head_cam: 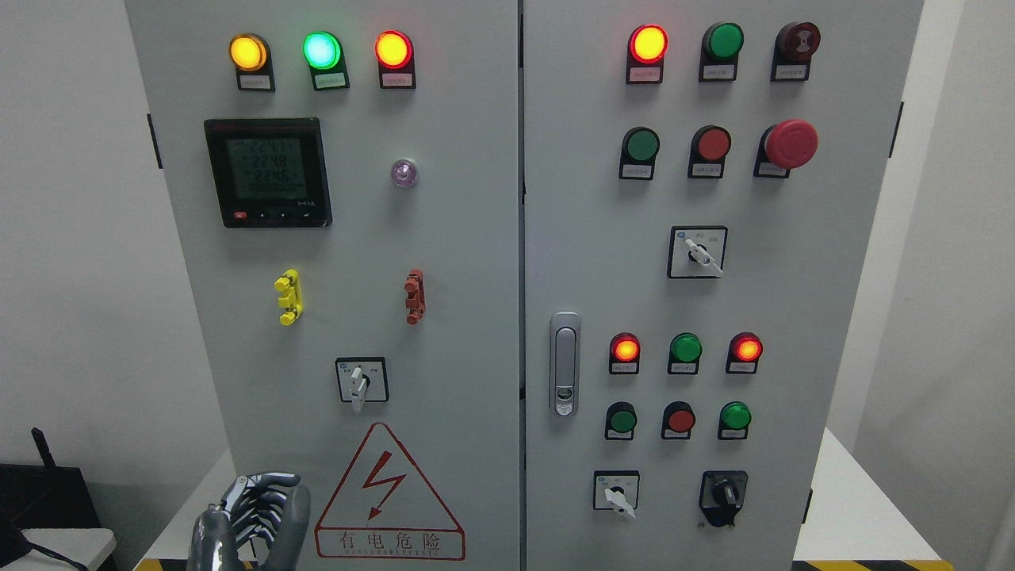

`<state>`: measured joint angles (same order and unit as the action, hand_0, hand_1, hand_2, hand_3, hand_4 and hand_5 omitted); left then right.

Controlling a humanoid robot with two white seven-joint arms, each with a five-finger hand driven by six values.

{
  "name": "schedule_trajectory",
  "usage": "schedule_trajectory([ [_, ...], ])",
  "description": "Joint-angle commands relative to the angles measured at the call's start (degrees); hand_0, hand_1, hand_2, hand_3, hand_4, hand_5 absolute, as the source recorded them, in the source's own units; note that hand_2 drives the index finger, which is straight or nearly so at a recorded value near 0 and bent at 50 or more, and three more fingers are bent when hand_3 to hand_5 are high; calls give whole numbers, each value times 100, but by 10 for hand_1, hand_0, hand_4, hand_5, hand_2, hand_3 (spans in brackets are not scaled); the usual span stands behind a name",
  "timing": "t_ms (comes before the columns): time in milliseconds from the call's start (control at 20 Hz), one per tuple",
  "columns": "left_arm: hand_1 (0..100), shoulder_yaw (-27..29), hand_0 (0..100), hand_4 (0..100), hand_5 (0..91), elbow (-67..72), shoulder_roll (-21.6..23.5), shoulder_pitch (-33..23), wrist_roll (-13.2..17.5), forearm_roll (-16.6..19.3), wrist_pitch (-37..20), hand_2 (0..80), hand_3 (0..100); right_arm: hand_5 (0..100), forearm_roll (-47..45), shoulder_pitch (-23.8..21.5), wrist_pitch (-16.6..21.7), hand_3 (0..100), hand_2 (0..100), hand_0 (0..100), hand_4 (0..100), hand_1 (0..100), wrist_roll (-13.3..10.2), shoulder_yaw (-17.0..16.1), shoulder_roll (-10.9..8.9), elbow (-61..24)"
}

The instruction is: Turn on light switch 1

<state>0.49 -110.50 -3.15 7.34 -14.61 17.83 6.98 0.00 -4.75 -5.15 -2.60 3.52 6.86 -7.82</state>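
A grey electrical cabinet with two doors fills the head view. Its left door carries one white rotary switch, its knob pointing down. On the right door are a white rotary switch at mid height, another white one low down, and a black one beside it. I cannot tell which is switch 1. My left hand rises at the lower left, below and left of the left door's switch. Its fingers are curled in toward the thumb, nearly shut, and hold nothing. It touches no control.
Lit yellow, green and red lamps top the left door, above a meter display. The right door has lamps, push buttons, a red emergency stop and a door handle. A warning triangle sits beside my hand.
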Motion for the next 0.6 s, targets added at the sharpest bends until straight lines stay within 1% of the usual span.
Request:
schedule_trajectory([
  [0, 300, -761, 46, 821, 844, 2, -177, 206, -323, -25, 347, 470, 738, 0, -105, 0, -4, 0, 0, 120, 0, 389, 5, 0, 0, 0],
  [251, 293, -840, 67, 820, 846, 46, -213, 233, -358, -60, 383, 464, 719, 0, -105, 0, -4, 0, 0, 120, 0, 389, 5, 0, 0, 0],
  [351, 291, -867, 70, 820, 848, 46, -230, 294, -367, -69, 531, 463, 716, 0, -105, 0, -4, 0, 0, 120, 0, 389, 5, 0, 0, 0],
  [401, 292, -867, 72, 819, 849, 46, -230, 338, -419, -86, 628, 461, 714, 0, -105, 0, -4, 0, 0, 120, 0, 389, 5, 0, 0, 0],
  [551, 308, -867, 74, 819, 850, 55, -248, 461, -595, -323, 883, 458, 713, 0, -105, 0, -4, 0, 0, 120, 0, 389, 5, 0, 0, 0],
])
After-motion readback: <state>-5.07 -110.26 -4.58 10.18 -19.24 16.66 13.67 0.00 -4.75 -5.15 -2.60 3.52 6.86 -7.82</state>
